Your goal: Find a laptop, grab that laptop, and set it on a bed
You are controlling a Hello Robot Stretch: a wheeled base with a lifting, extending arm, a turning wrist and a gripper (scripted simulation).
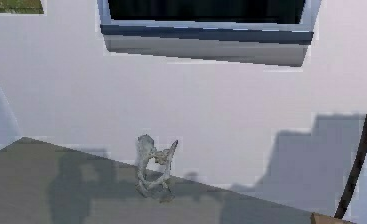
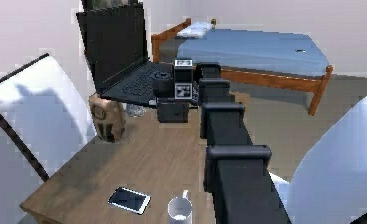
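A dark, open laptop (image 2: 121,55) hangs at the far end of the arm in the arm side view, its base lifted clear of the wooden table (image 2: 111,170). My gripper (image 2: 163,86) sits at the laptop's base, just left of the two white marker squares, and holds it. Beyond the laptop, at the upper right, stands a bed (image 2: 261,50) with a blue cover, a wooden frame and a pale pillow (image 2: 192,32).
On the table lie a phone (image 2: 129,200) and a white mug (image 2: 179,208), and a brown statuette (image 2: 109,118) stands below the laptop. White chairs (image 2: 36,110) flank the table. The forward view has a wall, a window (image 1: 206,25) and a silvery sculpture (image 1: 156,165).
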